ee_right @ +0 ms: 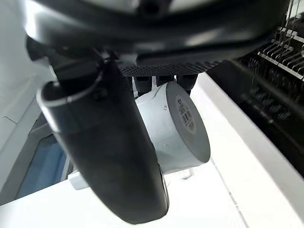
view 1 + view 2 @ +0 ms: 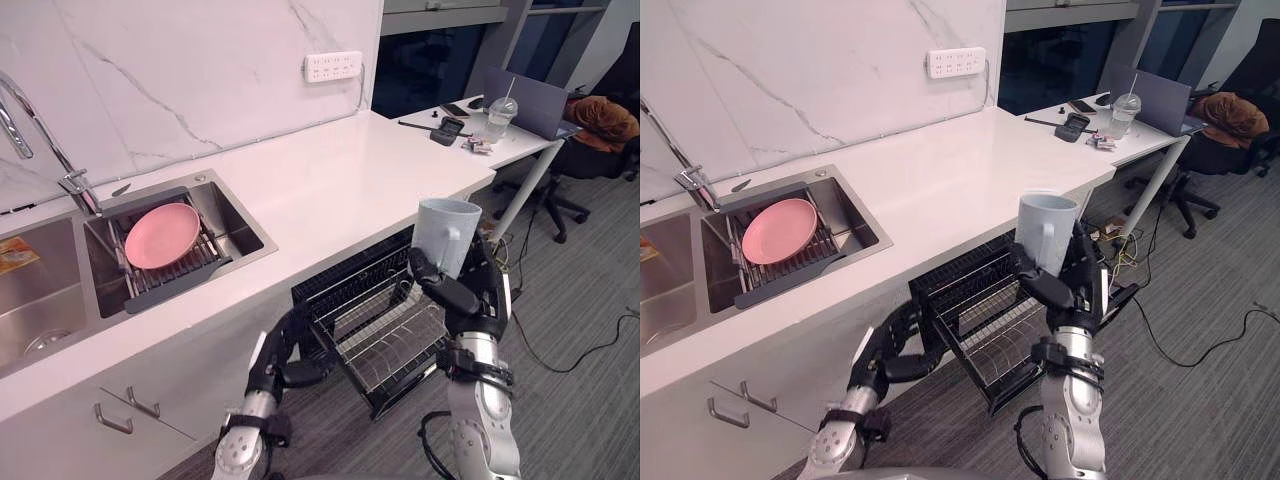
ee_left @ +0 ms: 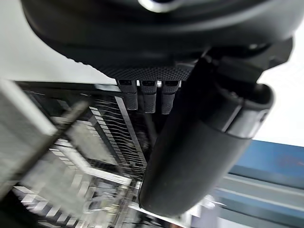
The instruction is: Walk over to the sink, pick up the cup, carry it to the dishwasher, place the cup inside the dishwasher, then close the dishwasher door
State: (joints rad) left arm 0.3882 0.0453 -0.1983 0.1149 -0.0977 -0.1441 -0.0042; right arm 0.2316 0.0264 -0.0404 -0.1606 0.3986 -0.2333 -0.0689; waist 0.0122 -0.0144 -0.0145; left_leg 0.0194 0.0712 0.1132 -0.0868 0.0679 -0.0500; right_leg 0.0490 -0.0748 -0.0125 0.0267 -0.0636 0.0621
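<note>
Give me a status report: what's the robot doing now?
Right hand shut on cup, upright, above pulled-out dishwasher rack. Left hand at rack's edge, grip unclear. Nothing seen blocking the rack.

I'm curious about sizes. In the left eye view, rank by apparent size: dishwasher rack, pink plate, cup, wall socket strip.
Largest: dishwasher rack
Then: pink plate and cup, too alike to rank, the cup being nearer
Smallest: wall socket strip
</note>
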